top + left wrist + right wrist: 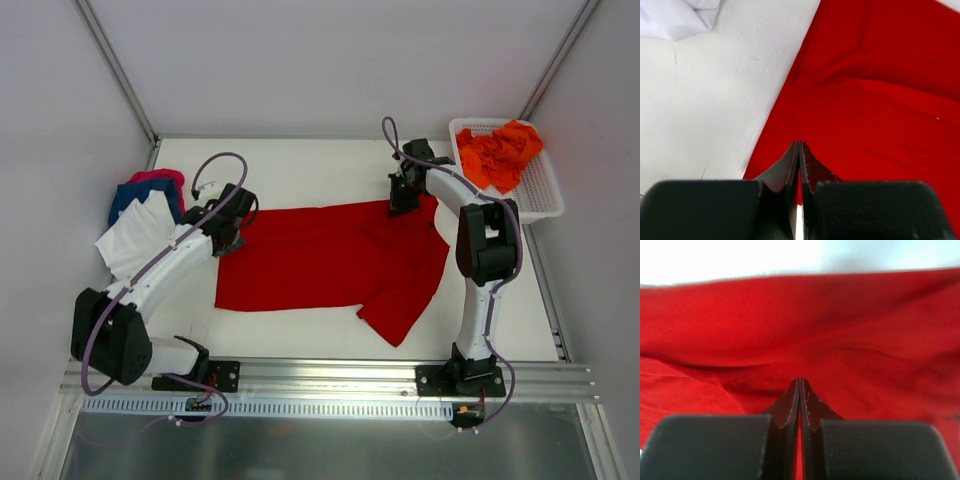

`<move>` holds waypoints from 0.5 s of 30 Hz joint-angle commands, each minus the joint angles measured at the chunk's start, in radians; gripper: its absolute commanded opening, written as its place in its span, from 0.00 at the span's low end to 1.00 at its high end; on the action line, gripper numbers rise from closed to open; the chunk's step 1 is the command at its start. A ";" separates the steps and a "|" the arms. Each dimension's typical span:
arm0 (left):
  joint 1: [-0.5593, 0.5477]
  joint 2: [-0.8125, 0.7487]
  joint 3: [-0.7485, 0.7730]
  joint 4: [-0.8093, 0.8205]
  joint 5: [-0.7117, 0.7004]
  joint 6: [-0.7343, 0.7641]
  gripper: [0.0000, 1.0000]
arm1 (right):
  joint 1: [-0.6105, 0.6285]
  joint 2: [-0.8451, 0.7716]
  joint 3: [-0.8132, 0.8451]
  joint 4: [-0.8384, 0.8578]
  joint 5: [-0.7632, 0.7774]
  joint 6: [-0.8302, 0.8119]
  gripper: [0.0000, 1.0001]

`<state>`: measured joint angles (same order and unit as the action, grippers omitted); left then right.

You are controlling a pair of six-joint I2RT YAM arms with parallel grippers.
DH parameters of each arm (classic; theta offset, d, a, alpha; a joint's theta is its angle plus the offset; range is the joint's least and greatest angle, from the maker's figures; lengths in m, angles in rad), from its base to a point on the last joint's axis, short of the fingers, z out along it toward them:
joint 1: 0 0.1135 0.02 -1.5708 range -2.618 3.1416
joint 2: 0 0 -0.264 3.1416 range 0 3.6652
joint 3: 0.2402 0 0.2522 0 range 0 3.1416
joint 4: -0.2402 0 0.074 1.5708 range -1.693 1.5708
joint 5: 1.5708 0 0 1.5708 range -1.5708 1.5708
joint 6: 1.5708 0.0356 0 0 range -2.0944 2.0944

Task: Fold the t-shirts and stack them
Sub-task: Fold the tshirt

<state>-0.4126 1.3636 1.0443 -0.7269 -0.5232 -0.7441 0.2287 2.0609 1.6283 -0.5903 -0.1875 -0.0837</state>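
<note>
A deep red t-shirt (330, 258) lies spread across the middle of the table, one sleeve toward the front right. My left gripper (232, 226) is raised over its far left corner with jaws shut and empty. My right gripper (404, 196) is down at the shirt's far right edge, jaws shut and empty just over the cloth (805, 325). Orange t-shirts (498, 152) lie bunched in a basket. A white t-shirt (135, 238), a blue one (130, 195) and a pink one (160, 177) lie piled at the left.
A white mesh basket (545, 195) stands at the far right edge of the table. White walls close in on the left, back and right. A metal rail (330, 378) runs along the front. The white t-shirt's edge (675, 20) shows in the left wrist view.
</note>
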 commanded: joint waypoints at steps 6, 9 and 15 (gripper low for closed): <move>-0.003 -0.265 -0.058 -0.009 0.022 -0.012 0.00 | 0.080 -0.013 0.007 0.006 0.019 0.036 0.00; -0.002 -0.290 -0.066 -0.008 0.028 -0.015 0.00 | 0.104 -0.067 -0.057 0.007 0.046 0.030 0.00; -0.002 -0.248 -0.084 -0.008 0.035 -0.034 0.00 | 0.141 -0.157 -0.174 -0.020 0.091 0.029 0.00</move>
<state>-0.4126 1.0950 0.9764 -0.7319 -0.5007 -0.7528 0.3546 2.0037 1.4830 -0.5861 -0.1356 -0.0635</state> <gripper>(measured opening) 0.004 0.009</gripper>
